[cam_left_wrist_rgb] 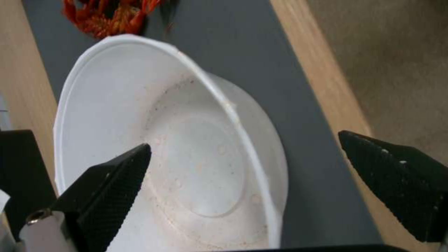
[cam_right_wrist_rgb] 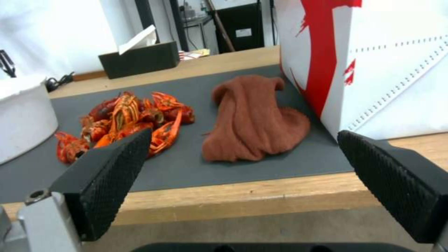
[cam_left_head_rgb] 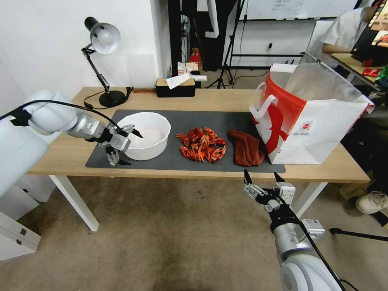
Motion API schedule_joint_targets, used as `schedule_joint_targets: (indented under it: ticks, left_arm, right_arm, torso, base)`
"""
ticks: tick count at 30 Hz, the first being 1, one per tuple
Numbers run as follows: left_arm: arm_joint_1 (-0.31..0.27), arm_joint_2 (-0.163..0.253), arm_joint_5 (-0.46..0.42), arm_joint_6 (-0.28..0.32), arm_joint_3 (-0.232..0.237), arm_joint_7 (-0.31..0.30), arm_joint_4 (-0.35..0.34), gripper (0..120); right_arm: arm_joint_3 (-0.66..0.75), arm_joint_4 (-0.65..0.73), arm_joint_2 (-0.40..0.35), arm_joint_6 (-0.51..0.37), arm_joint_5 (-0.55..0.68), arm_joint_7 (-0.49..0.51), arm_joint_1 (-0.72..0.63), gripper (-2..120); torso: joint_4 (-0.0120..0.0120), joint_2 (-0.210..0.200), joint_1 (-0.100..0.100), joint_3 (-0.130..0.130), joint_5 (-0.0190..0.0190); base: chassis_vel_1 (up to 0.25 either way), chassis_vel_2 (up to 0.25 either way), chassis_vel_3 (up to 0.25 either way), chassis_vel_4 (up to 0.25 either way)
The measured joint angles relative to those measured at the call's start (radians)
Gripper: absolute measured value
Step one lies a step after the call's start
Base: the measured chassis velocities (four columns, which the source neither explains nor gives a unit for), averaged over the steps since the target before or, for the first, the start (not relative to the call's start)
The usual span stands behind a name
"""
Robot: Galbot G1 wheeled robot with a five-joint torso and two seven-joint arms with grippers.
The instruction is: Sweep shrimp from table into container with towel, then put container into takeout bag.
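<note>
Right now the left gripper (cam_left_head_rgb: 126, 146) is spread wide open around the near left side of the container (cam_left_head_rgb: 146, 135), one finger up by the rim and one down by the mat, and it is not pinching yet. From the left wrist view, one black fingertip (cam_left_wrist_rgb: 122, 171) sits over the inside of the bowl and the other hangs outside it, over the table edge. The container is white, thin and empty, so it looks very light. Its wall should bend if squeezed hard, so a soft pinch on the rim seems best.

The right gripper (cam_left_head_rgb: 261, 178) is open too, its two fingers far apart. It hangs in front of the table (cam_left_head_rgb: 210, 99), just off the near edge, facing the towel (cam_left_head_rgb: 245, 148). The towel lies crumpled on the dark mat (cam_left_head_rgb: 226, 119). It is soft and floppy and will sag when lifted. A good spot to grab is the bunched fold on top.

Next to the towel, on its left, sits the heap of shrimp (cam_left_head_rgb: 202, 144), between the towel and the container. They look shiny and hard, with little claws that could catch on the cloth. They may slide or roll apart when pushed.

On the right stands the takeout bag (cam_left_head_rgb: 313, 121), open at the top, a small gap away from the towel. It is paper, so it could tip or crumple.
</note>
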Motion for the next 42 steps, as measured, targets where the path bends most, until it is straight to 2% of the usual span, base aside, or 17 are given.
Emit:
schedule_joint_targets:
  ticks: [1,4,5,7,11,16,23,25,26,29,30,32,35,37,38,40,42]
  left_arm:
    - [0.0,0.0,0.0,0.0,0.0,0.0,0.0,100]
    - [-0.052,-0.023,0.003,-0.006,0.057,-0.007,0.044,100]
    - [-0.052,-0.023,0.003,-0.006,0.057,-0.007,0.044,100]
    - [-0.089,-0.049,0.008,-0.011,0.11,-0.002,0.089,100]
    - [-0.103,-0.061,0.014,-0.014,0.132,0.0,0.111,98]
    - [-0.172,-0.086,0.019,-0.026,0.192,0.0,0.171,88]
    - [-0.187,-0.09,0.02,-0.032,0.208,0.008,0.177,72]
    - [-0.184,-0.09,0.019,-0.034,0.208,0.012,0.175,59]
    - [-0.184,-0.09,0.019,-0.034,0.208,0.012,0.175,59]
    - [-0.178,-0.089,0.018,-0.036,0.208,0.017,0.172,43]
    - [-0.178,-0.089,0.018,-0.036,0.208,0.017,0.172,43]
    - [-0.175,-0.086,0.017,-0.039,0.208,0.018,0.171,32]
    - [-0.174,-0.084,0.017,-0.041,0.209,0.018,0.171,27]
    - [-0.173,-0.082,0.017,-0.043,0.209,0.017,0.173,14]
    - [-0.173,-0.082,0.017,-0.043,0.209,0.017,0.173,14]
    - [-0.17,-0.077,0.018,-0.046,0.208,0.02,0.168,4]
    - [-0.165,-0.074,0.018,-0.049,0.207,0.02,0.16,0]
  right_arm:
    - [0.0,0.0,0.0,0.0,0.0,0.0,0.0,100]
    - [0.0,-0.004,0.001,0.003,-0.001,0.004,-0.001,100]
    - [0.0,-0.004,0.001,0.003,-0.001,0.004,-0.001,100]
    - [0.0,-0.005,0.003,0.004,-0.002,0.004,-0.002,100]
    - [0.0,-0.005,0.003,0.004,-0.002,0.004,-0.003,100]
    - [0.007,-0.009,0.002,0.008,-0.003,0.006,-0.007,100]
    - [0.004,-0.012,0.008,0.01,-0.004,0.006,-0.006,100]
    - [0.002,-0.013,0.01,0.01,-0.004,0.007,-0.005,100]
    - [0.002,-0.013,0.01,0.01,-0.004,0.007,-0.005,100]
    - [0.002,-0.014,0.009,0.012,-0.005,0.007,-0.006,100]
    - [0.002,-0.014,0.009,0.012,-0.005,0.007,-0.006,100]
    - [0.002,-0.014,0.009,0.014,-0.005,0.009,-0.008,100]
    - [0.002,-0.014,0.009,0.014,-0.005,0.01,-0.008,100]
    - [0.003,-0.014,0.007,0.015,-0.005,0.01,-0.009,100]
    - [0.003,-0.014,0.007,0.015,-0.005,0.01,-0.009,100]
    - [0.003,-0.013,0.007,0.015,-0.005,0.01,-0.01,100]
    - [0.003,-0.013,0.008,0.015,-0.006,0.01,-0.011,100]
  torso:
    - [0.0,0.0,0.0,0.0,0.0]
    - [0.0001,0.0,0.0,0.0,0.0]
    - [0.0001,0.0,0.0,0.0,0.0]
    - [-0.0002,0.0,0.0,0.0,0.0]
    - [-0.0003,0.0,0.0,0.0,0.0]
    - [-0.0001,0.0,0.0,0.0,0.0]
    - [0.0,0.0,0.0,0.0,0.0]
    - [0.0,0.0,0.0,0.0,0.0001]
    - [0.0,0.0,0.0,0.0,0.0001]
    - [0.0,0.0,0.0,0.0,0.0]
    - [0.0,0.0,0.0,0.0,0.0]
    - [-0.0001,0.0,0.0,0.0,0.0]
    - [0.0,0.0,0.0,0.0,0.0]
    - [0.0,0.0,0.0,0.0,0.0]
    - [0.0,0.0,0.0,0.0,0.0]
    - [-0.0001,0.0,0.0,0.0,0.0]
    - [-0.0001,0.0,0.0,0.0,0.0]
  base:
    - [0.0,0.0,0.0,0.0]
    - [0.0,0.0,0.0,0.0]
    - [0.0,0.0,0.0,0.0]
    - [0.0,0.0,0.0,0.0]
    - [0.0,0.0,0.0,0.0]
    - [0.0,0.0,0.0,0.0]
    - [0.0,0.0,0.0,0.0]
    - [0.0,0.0,0.0,0.0]
    - [0.0,0.0,0.0,0.0]
    - [0.0,0.0,0.0,0.0]
    - [0.0,0.0,0.0,0.0]
    - [0.0,0.0,0.0,0.0]
    - [0.0,0.0,0.0,0.0]
    - [0.0,0.0,0.0,0.0]
    - [0.0,0.0,0.0,0.0]
    - [0.0,0.0,0.0,0.0]
    - [0.0,0.0,0.0,0.0]
